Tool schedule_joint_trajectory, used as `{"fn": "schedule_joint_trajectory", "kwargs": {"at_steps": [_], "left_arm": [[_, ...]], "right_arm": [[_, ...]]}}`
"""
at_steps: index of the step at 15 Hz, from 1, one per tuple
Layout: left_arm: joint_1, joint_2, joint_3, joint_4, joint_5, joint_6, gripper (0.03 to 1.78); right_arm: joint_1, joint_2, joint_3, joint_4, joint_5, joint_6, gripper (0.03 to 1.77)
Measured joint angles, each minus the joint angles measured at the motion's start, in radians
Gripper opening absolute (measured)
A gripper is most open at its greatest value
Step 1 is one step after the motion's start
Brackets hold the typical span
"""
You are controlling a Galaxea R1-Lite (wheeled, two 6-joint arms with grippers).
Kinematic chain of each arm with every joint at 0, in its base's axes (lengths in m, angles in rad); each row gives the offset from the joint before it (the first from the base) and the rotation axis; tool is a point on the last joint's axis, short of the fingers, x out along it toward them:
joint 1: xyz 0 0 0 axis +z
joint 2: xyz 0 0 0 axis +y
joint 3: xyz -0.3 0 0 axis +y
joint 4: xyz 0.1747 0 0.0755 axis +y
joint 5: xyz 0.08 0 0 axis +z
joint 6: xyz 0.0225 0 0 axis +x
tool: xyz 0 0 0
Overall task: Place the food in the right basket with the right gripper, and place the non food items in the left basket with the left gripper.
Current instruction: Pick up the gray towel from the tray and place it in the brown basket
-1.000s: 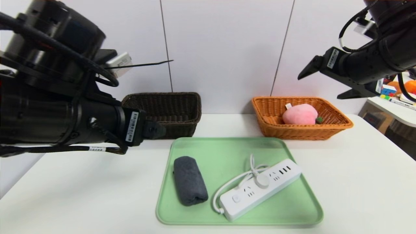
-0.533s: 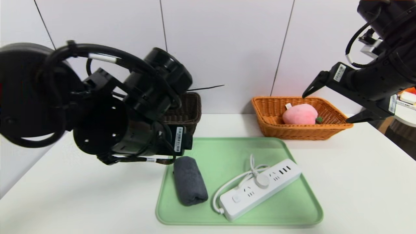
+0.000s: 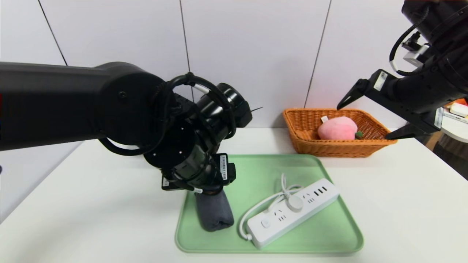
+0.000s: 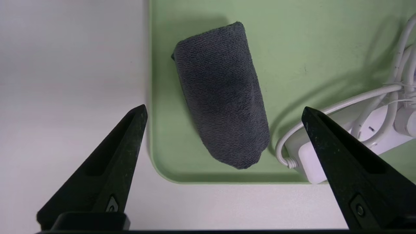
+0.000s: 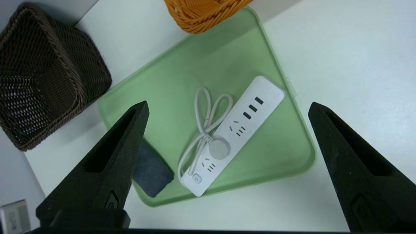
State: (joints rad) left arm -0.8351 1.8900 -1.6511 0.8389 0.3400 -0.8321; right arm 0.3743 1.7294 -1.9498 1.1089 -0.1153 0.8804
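Black left arm reaches in across the head view, elbow bent and wrist pitched down, so the left gripper [image 4: 224, 112] hangs over the grey rolled towel [image 3: 215, 212] on the green tray [image 3: 329, 233] — fingers spread wide, not touching it. You only get that from the left wrist view, where the towel [image 4: 222, 94] lies between the two tips; from the head camera the wrist bulk covers the fingers and the towel's far end. Right gripper [image 3: 362, 118] sits up high in front of the orange-tan right basket [image 3: 373, 146], also wide open and holding nothing. The pink plush peach [image 3: 337, 128] is in that basket, leaf end toward the right. The white power strip [image 3: 292, 212] lies diagonally on the tray with its cord looped beside it. The dark brown left basket [image 5: 39, 74] shows only in the right wrist view — the left arm blocks it from the head camera, and its inside is too dark to read.
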Motion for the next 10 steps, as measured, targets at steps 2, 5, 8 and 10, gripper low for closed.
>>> {"fn": "schedule_joint_trajectory", "kwargs": {"at_steps": [2, 5, 8, 10], "left_arm": [[-0.001, 0.030, -0.020, 0.013, -0.008, -0.036, 1.69], [-0.001, 0.058, -0.026, 0.015, -0.020, -0.045, 1.69], [0.002, 0.085, -0.031, 0.015, -0.031, -0.066, 1.69], [0.006, 0.100, -0.034, 0.015, -0.045, -0.080, 1.69]], "right_arm": [[0.004, -0.002, 0.000, 0.000, 0.004, 0.002, 1.69], [0.007, -0.009, 0.000, 0.000, 0.005, 0.002, 1.69], [0.010, -0.012, 0.000, -0.001, 0.004, 0.002, 1.69], [0.016, -0.013, 0.000, -0.003, 0.004, 0.001, 1.69]]}}
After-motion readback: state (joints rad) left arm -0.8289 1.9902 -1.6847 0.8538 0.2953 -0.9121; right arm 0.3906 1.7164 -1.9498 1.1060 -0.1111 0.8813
